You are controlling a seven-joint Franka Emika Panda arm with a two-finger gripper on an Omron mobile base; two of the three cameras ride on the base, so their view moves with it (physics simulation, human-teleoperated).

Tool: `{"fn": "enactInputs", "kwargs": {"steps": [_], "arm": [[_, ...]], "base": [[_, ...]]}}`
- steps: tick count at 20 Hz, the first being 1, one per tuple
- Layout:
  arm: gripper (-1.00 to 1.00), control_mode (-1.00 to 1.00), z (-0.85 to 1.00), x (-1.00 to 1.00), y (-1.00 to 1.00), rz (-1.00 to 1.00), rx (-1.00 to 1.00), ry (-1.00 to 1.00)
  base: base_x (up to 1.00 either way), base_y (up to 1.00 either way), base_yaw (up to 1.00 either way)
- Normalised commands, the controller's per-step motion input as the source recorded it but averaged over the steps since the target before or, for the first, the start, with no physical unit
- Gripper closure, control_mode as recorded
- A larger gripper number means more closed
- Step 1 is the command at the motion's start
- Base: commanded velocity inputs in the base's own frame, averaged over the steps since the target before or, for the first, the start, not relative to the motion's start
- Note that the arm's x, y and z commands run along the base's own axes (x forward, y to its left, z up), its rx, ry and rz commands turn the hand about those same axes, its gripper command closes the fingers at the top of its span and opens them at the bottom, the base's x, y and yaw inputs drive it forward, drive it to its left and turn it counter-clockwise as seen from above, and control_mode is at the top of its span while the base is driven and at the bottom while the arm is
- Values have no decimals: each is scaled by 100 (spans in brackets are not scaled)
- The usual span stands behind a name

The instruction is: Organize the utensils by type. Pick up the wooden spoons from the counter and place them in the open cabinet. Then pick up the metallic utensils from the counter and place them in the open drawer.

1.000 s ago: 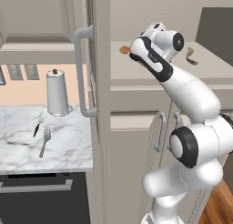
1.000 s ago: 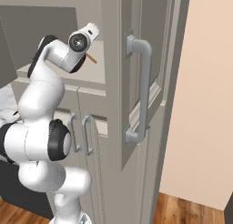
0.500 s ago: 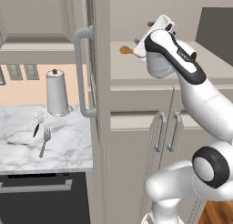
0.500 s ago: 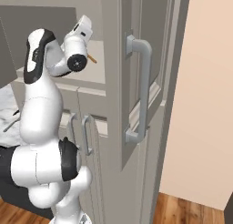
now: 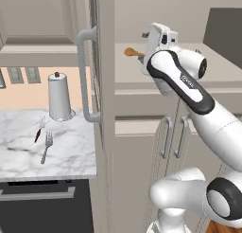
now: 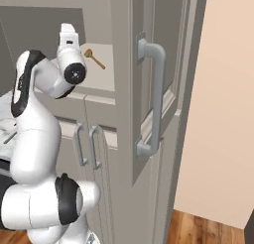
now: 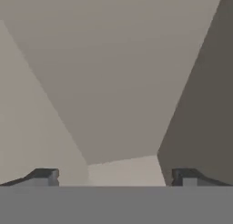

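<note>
The wooden spoon (image 5: 128,52) lies on the shelf inside the open cabinet (image 5: 222,68), its bowl toward the door; it also shows from the right side (image 6: 94,58). My gripper (image 5: 142,48) hovers just right of the spoon, apart from it. It is open, its dark fingertips (image 7: 45,176) standing wide with nothing between them and bare cabinet walls beyond. On the white marble counter (image 5: 71,154) at lower left lie the silver fork (image 5: 46,147) and a thin dark-handled utensil (image 5: 38,134). The drawer is out of view.
The open cabinet door with its silver bar handle (image 5: 84,76) stands between the counter and my arm, and it shows near the camera in the right base view (image 6: 151,99). A metal canister (image 5: 59,97) stands at the back of the counter. Closed lower doors (image 5: 170,137) sit below the shelf.
The spoon has stayed on the shelf. My arm's elbow has dropped lower and the hand has turned beside the spoon, its jaws opened a little wider.
</note>
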Motion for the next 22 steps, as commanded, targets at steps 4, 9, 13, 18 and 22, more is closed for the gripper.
{"fn": "enactInputs", "kwargs": {"steps": [4, 9, 13, 18, 22], "arm": [[-100, -100, 2, -100, 54, 0, -99, 12], [-100, -100, 3, -100, -2, 0, -63, 14], [-100, -100, -11, -100, -57, 4, -11, 1], [-100, -100, -71, -100, -55, 1, 0, 0], [-100, -100, -100, -100, -5, 2, -7, 0]], "base": [[0, 0, 0], [0, 0, 0], [0, 0, 0], [0, 0, 0], [0, 0, 0]]}}
